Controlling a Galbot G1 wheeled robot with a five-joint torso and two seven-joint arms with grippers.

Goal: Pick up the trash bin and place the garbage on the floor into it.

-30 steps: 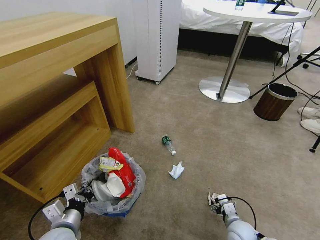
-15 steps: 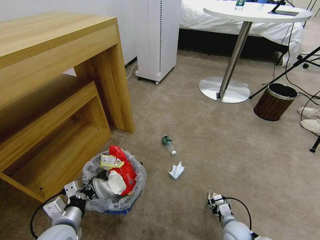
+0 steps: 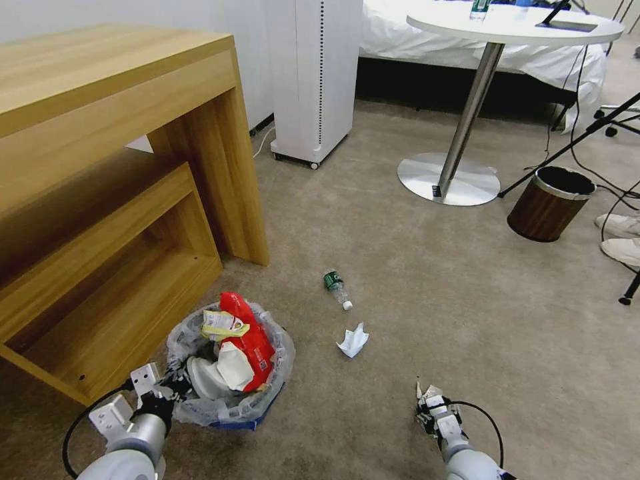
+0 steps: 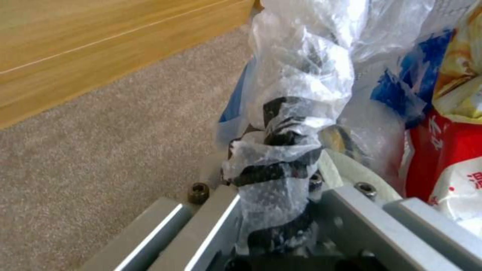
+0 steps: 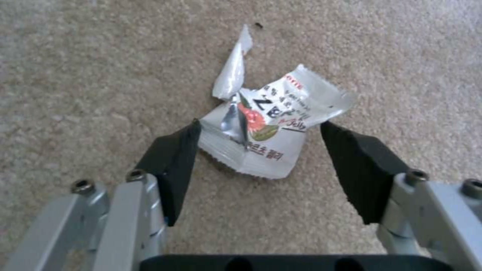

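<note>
The blue trash bin (image 3: 230,408), lined with a crinkled clear bag (image 4: 301,67), sits low on the carpet in front of the desk. It holds red snack wrappers (image 3: 248,340), white paper and a white slipper (image 3: 200,377). My left gripper (image 3: 168,393) is shut on the bag-covered rim (image 4: 281,150). My right gripper (image 3: 427,405) is down at the carpet, open, with its black pads (image 5: 173,162) on either side of a small white candy wrapper (image 5: 273,131). A green-labelled bottle (image 3: 337,287) and crumpled white paper (image 3: 353,341) lie on the floor between the arms.
A wooden desk with a low shelf (image 3: 113,200) stands close on the left. Farther back are a white appliance (image 3: 313,80), a round table's base (image 3: 448,179), a brown bin (image 3: 550,203), cables and a person's white shoes (image 3: 620,237). Open carpet lies ahead.
My right gripper has dropped lower and drawn a little nearer, settling around the candy wrapper. The trash bin and left gripper have shifted slightly right.
</note>
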